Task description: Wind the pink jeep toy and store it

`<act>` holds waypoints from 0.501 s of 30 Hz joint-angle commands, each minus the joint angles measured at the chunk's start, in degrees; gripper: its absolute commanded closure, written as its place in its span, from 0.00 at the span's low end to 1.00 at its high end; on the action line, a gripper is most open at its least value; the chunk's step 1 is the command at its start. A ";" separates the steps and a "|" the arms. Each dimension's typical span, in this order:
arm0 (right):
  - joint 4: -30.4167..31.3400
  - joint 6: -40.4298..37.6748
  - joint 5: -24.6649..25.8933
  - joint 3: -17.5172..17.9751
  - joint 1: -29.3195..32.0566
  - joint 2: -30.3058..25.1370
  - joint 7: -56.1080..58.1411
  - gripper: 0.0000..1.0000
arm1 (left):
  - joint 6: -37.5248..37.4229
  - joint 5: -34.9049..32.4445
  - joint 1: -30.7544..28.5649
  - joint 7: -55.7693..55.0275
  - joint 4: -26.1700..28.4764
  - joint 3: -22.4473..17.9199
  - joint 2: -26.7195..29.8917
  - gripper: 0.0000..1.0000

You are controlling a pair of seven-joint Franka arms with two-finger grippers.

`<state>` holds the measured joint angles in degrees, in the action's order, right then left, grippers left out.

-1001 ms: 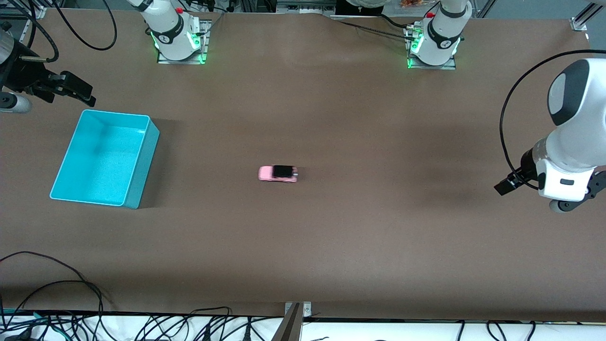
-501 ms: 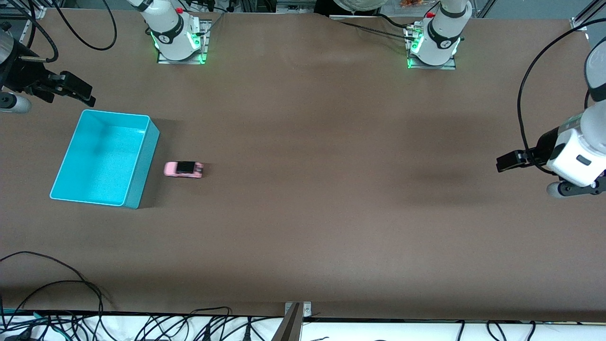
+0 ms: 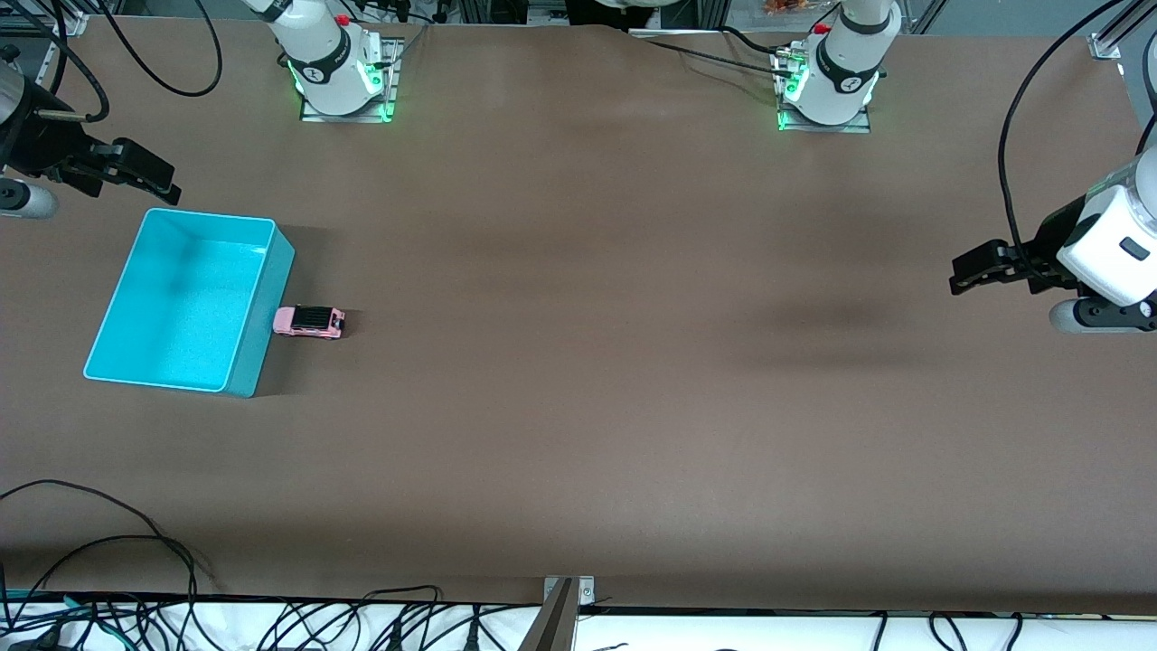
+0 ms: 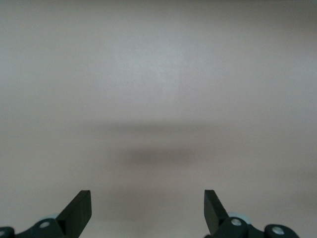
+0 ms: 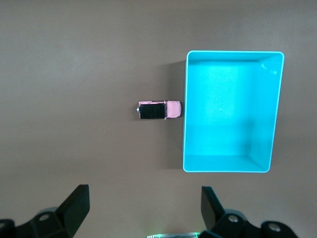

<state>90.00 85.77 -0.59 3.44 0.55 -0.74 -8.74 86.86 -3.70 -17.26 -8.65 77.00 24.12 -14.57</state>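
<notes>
The pink jeep toy [image 3: 309, 321], light pink with a black roof, stands on the brown table with its nose against the outer side wall of the turquoise bin [image 3: 253, 348]. It also shows in the right wrist view [image 5: 159, 109], touching the bin [image 5: 185, 114]. My right gripper [image 3: 136, 172] is open and empty, high over the table at the right arm's end, beside the bin's corner. My left gripper [image 3: 981, 269] is open and empty, over bare table at the left arm's end. In the left wrist view its fingers [image 4: 79, 210] frame only bare table.
The bin is empty inside. Both arm bases [image 3: 339, 68] [image 3: 832, 77] stand along the table's edge farthest from the front camera. Cables [image 3: 99, 542] lie along the edge nearest that camera.
The jeep has rolled across the table from its middle toward the right arm's end and hit the bin, pushing it slightly. My left gripper has risen and swung away.
</notes>
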 commanded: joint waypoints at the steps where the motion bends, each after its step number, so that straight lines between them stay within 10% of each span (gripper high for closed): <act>1: 0.44 0.53 -0.47 -0.37 0.50 1.35 -0.14 0.00 | 0.50 2.64 -1.63 1.97 3.34 0.14 2.88 0.00; 15: 1.58 4.75 0.14 -0.63 0.42 8.55 -18.48 0.00 | 0.50 3.43 -3.04 1.97 5.35 -0.74 6.21 0.00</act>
<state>91.26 89.17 -0.58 2.47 0.86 6.23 -18.09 86.87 -2.61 -19.65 -8.34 78.11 24.09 -12.83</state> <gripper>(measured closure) 0.000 0.000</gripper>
